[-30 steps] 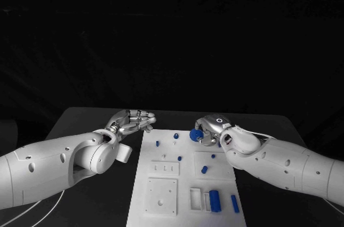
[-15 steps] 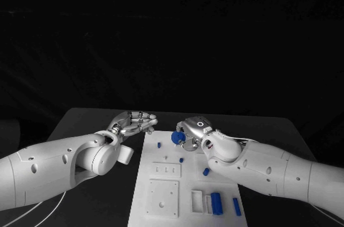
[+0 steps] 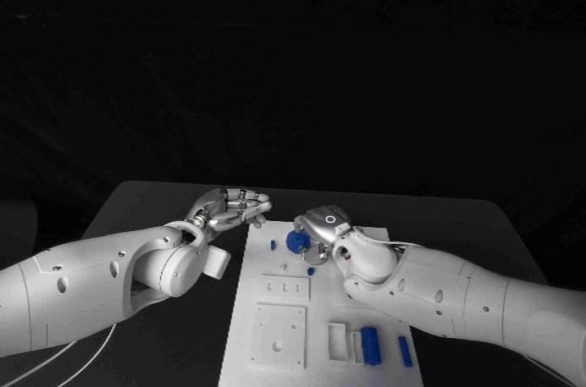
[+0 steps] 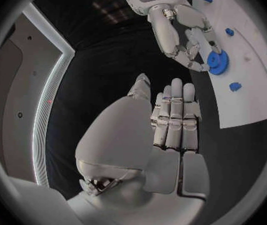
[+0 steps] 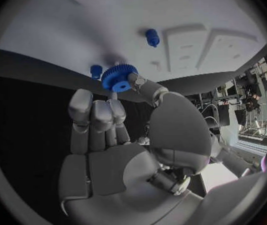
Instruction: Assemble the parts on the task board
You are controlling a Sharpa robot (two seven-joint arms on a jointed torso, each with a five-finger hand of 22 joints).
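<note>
The white left arm point(image 3: 98, 277) enters low and ends beside the board's far left corner. Its silver many-fingered left hand point(image 3: 227, 208) is curled in, fingers together, holding nothing. The white right arm point(image 3: 464, 298) reaches across. Its silver right hand point(image 3: 320, 233) pinches a small blue toothed gear point(image 3: 297, 241) between thumb and fingertips point(image 5: 116, 110).

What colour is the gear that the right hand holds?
Blue. The gear shows best in the right wrist view, pinched by the right hand.

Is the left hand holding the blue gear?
No, the right hand holds the blue gear; the left hand holds nothing.
</note>
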